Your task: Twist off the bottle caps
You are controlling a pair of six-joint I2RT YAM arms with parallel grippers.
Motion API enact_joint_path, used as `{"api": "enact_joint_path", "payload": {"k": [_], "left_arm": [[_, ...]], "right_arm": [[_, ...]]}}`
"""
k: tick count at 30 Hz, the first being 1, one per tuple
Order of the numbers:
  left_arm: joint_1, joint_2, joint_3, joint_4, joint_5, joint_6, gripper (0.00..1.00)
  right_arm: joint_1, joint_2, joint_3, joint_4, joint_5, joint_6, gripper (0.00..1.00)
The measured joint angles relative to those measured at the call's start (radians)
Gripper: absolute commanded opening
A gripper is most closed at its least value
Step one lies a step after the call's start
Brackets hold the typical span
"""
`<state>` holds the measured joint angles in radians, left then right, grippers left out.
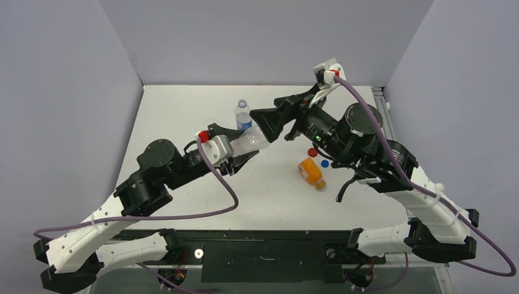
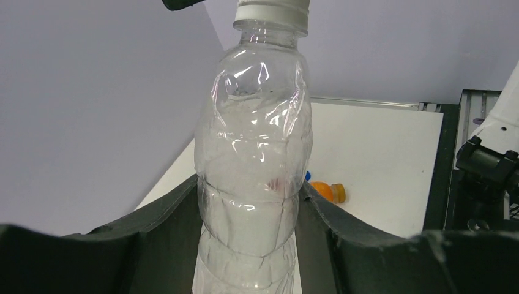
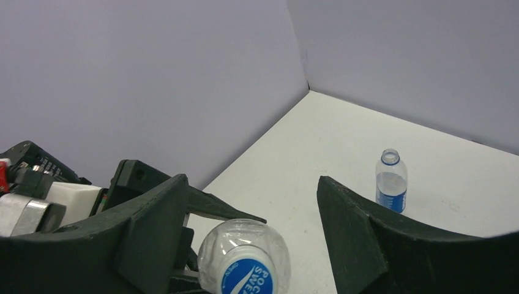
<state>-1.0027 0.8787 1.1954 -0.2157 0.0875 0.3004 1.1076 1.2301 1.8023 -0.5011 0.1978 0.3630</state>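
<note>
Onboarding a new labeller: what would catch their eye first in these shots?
The clear bottle at centre, clamped in the left gripper, its cap pointing into the open right gripper. Then the orange bottle lying on its side right of centre, a red cap and a blue cap loose beside it, and an uncapped blue-labelled bottle standing farther back.
</note>
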Motion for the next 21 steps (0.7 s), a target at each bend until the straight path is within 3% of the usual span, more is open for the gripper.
{"api": "enact_joint_path", "payload": {"k": [7,16,21], "left_arm": [[0.14,0.035,0.021,-0.021,0.076,-0.213,0.29],[0.193,0.04,0.025,-0.012,0.146,-0.323,0.28],[0.193,0.035,0.025,0.015,0.18,-0.323,0.27]], "right_arm": [[0.01,0.021,0.0,0.04,-0.014,-0.003,0.54],[0.013,0.026,0.005,0.04,0.01,-0.004,0.63],[0.013,0.056,0.04,0.034,0.021,-0.003,0.52]]}}
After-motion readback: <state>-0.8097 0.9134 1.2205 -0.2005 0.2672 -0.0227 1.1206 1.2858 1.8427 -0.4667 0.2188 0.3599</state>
